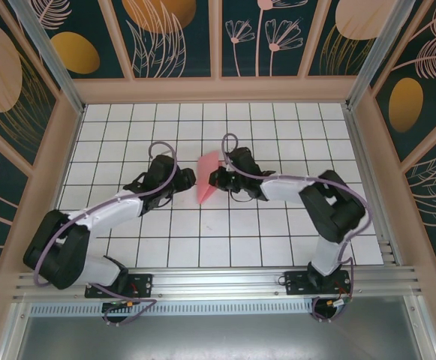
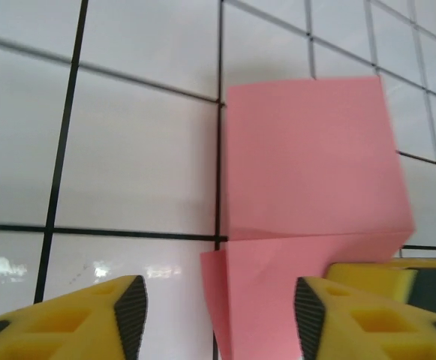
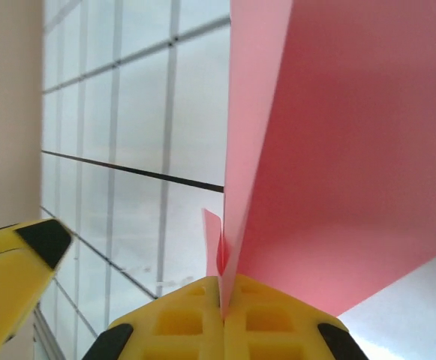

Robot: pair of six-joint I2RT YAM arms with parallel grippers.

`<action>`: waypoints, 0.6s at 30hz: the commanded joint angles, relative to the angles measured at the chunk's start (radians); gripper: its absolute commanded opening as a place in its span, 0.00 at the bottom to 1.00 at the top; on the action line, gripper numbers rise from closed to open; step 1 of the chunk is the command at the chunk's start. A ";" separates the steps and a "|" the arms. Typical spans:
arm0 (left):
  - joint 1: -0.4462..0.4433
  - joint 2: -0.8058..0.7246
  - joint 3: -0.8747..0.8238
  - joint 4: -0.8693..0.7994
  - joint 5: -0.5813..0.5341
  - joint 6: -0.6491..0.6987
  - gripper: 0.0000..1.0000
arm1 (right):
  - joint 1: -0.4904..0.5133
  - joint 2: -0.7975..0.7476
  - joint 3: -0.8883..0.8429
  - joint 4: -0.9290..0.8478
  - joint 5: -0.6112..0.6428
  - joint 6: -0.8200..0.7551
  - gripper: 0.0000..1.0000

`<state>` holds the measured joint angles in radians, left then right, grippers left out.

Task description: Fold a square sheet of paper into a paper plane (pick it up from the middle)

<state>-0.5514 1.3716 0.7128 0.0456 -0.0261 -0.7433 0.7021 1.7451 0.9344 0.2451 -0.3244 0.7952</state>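
The left arm [image 1: 90, 225] reaches in from the near-left corner of the white gridded table [image 1: 202, 247]; its left gripper [image 1: 181, 180] sits just left of the table's middle. From the left wrist, that gripper [image 2: 219, 304] stands wide, its yellow fingers [image 2: 75, 322] well apart; the left pad is clear of everything, while the right pad lies just beside the paper's edge, and whether they touch I cannot tell.

Between the two grippers is the pink paper [image 1: 208, 176] — folded, with a crease across it and a small flap at its lower left in the left-wrist view [image 2: 308, 165]. From overhead it appears as a narrow salmon strip running from the far right down to the near left.

The right gripper [image 1: 216, 178] touches the paper's right side. From the right wrist, that claw [image 3: 221, 307] is pinched fully together on the paper's lower edge — the sheet [image 3: 338, 150] rises from between the pads and stands on edge over the grid. The right arm [image 1: 330, 210] bends back to its base at the near right.
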 commanded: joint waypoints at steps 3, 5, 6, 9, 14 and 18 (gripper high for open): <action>0.006 -0.085 -0.062 0.091 0.059 0.080 0.75 | 0.034 -0.154 -0.052 -0.106 0.197 0.089 0.00; 0.005 -0.094 -0.084 0.155 0.100 0.107 0.83 | 0.049 -0.192 -0.067 -0.122 0.253 0.137 0.00; 0.005 -0.095 -0.095 0.186 0.120 0.124 0.88 | 0.058 -0.204 -0.068 -0.132 0.281 0.154 0.00; 0.004 -0.095 -0.131 0.287 0.174 0.169 0.98 | 0.080 -0.208 -0.051 -0.192 0.359 0.227 0.00; 0.002 -0.091 -0.193 0.426 0.238 0.272 0.98 | 0.094 -0.159 -0.036 -0.252 0.441 0.356 0.00; -0.003 -0.052 -0.220 0.484 0.243 0.338 0.96 | 0.093 -0.107 -0.013 -0.288 0.466 0.423 0.00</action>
<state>-0.5507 1.2942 0.5133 0.4164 0.1806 -0.4957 0.7902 1.5990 0.8948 0.0261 0.0723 1.1225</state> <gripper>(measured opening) 0.968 0.064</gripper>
